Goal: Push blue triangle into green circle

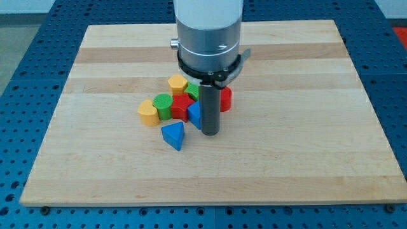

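The blue triangle (173,135) lies on the wooden board, at the bottom of a cluster of blocks. The green circle (163,105) stands above and slightly left of it, with a small gap between them. My tip (210,133) rests on the board just right of the blue triangle, a short gap apart. It stands against a second blue block (194,114) whose shape I cannot make out.
A yellow block (148,113) sits left of the green circle. A red block (181,108) sits right of it. Another yellow block (177,83), a green block (193,90) and a red cylinder (224,98) lie at the cluster's top and right. The board (299,127) sits on a blue table.
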